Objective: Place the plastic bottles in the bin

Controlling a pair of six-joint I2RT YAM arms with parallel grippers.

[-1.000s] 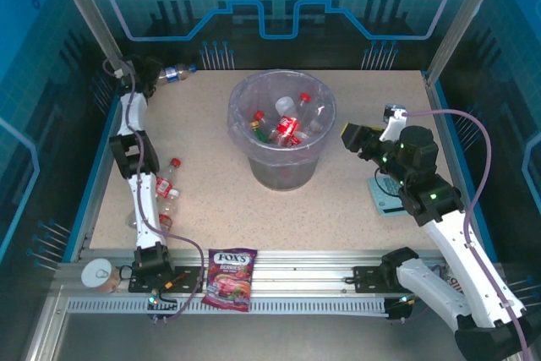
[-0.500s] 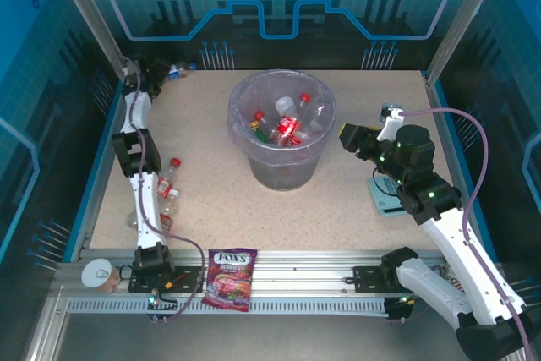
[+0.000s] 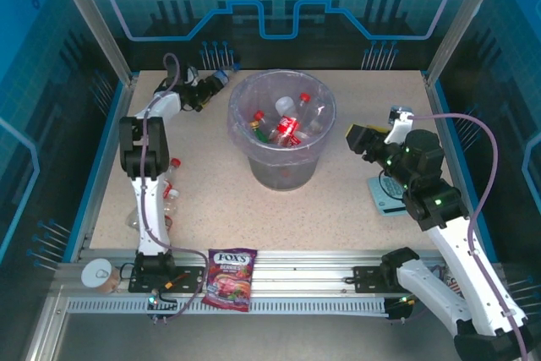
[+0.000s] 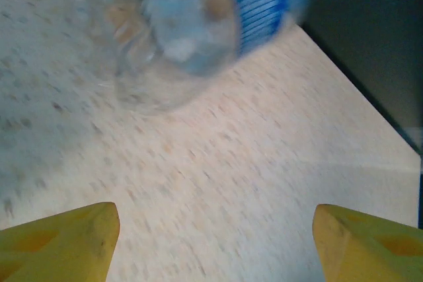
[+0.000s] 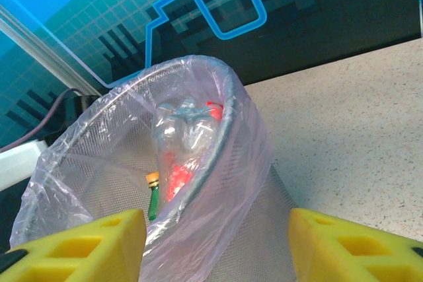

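The grey bin (image 3: 282, 172) with its lilac liner stands mid-table and holds several plastic bottles (image 3: 288, 128), which also show through the liner as clear bottles (image 5: 180, 138) with red labels. A blue-labelled bottle (image 3: 221, 79) lies at the back edge left of the bin, blurred at the top of the left wrist view as the same bottle (image 4: 188, 28). My left gripper (image 3: 205, 87) is just in front of it, jaws apart with only table between its fingertips (image 4: 215, 219). Two red-capped bottles (image 3: 172, 168) lie beside the left arm. My right gripper (image 3: 352, 136) stands open facing the bin (image 5: 218, 226).
A purple Fox's bag (image 3: 230, 278) and a metal tin can (image 3: 99, 274) rest on the front rail. A light-blue card (image 3: 387, 195) lies under the right arm. Dark enclosure walls ring the table close behind the blue-labelled bottle.
My left gripper swung from the far left corner rightward towards the bin, and the blue-labelled bottle moved right along the back edge ahead of it. The right arm barely shifted.
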